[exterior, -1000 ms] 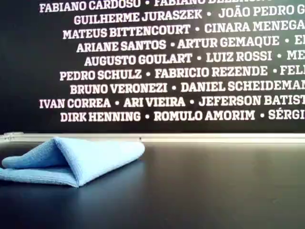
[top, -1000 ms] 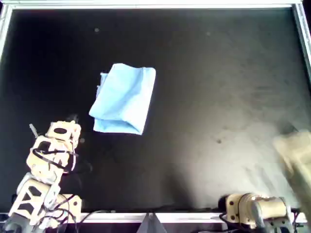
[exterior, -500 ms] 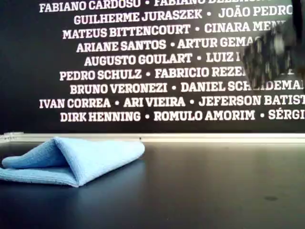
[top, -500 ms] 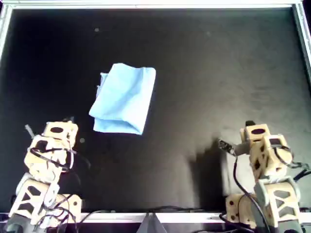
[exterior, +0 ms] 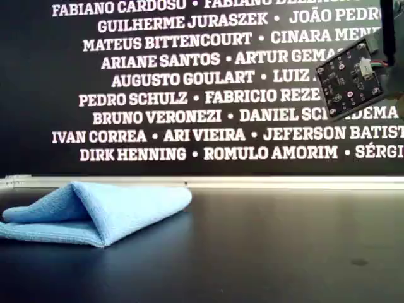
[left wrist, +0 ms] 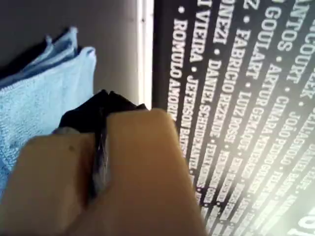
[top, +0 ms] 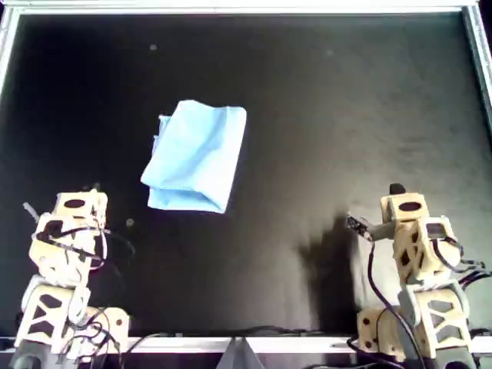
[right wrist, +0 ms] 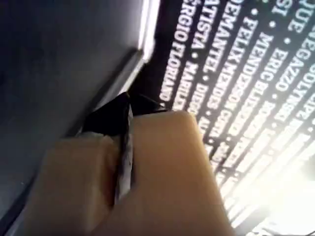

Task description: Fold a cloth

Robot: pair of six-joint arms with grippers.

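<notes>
Pale blue fabric is the one task item we count: a single cloth, lying on the black table toward the overhead view's left and somewhat above its middle. In the exterior view the cloth sits at the left, already doubled over, with an upper flap resting loosely on a lower layer and a rounded fold facing the exterior view's right. We judge that at least one fold is done; the layers look uneven and puffed, so a further fold or a flattening pass may be left, though we cannot tell how many folds are wanted.

Moving outward, we count two arms, both well apart from the cloth near the overhead view's bottom edge. The left gripper is at the overhead view's lower left, its jaws pressed together on nothing, with the cloth visible beyond it in the left wrist view. The right gripper stands at the overhead view's lower right, jaws likewise closed and empty. Behind the table runs one dark wall printed with white names.
</notes>
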